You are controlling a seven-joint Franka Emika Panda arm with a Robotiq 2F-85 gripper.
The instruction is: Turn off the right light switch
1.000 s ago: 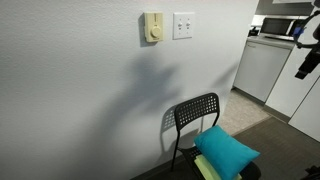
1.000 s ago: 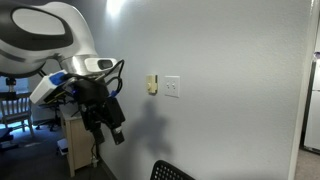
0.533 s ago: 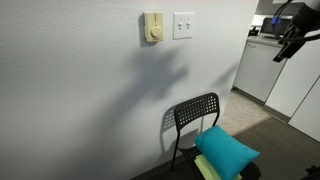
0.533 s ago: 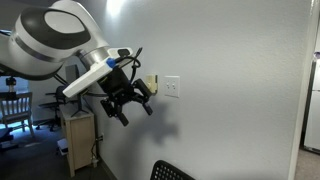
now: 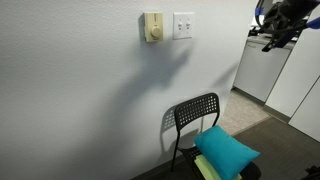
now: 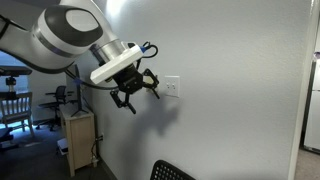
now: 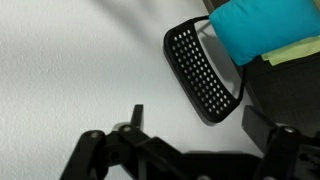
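Note:
The right light switch (image 5: pixel 183 25) is a white glossy plate high on the white wall; it also shows in an exterior view (image 6: pixel 172 87). To its left is a cream-yellow plate with a round knob (image 5: pixel 152 27). My gripper (image 6: pixel 138 90) is open and empty. It hangs in the air at about switch height, just in front of the cream plate and apart from the wall. It also shows at the top right of an exterior view (image 5: pixel 275 30). In the wrist view my two fingers (image 7: pixel 195 112) are spread, and the switch is out of view.
A black perforated chair (image 5: pixel 195 115) with a teal cushion (image 5: pixel 225 150) stands against the wall below the switches; the wrist view shows it too (image 7: pixel 205 70). White cabinets (image 5: pixel 262 68) stand further along. A wooden stand (image 6: pixel 78 140) is by the robot base.
The arm has risen a little and shifted a short way, keeping the gripper near switch height. The gripper stays open.

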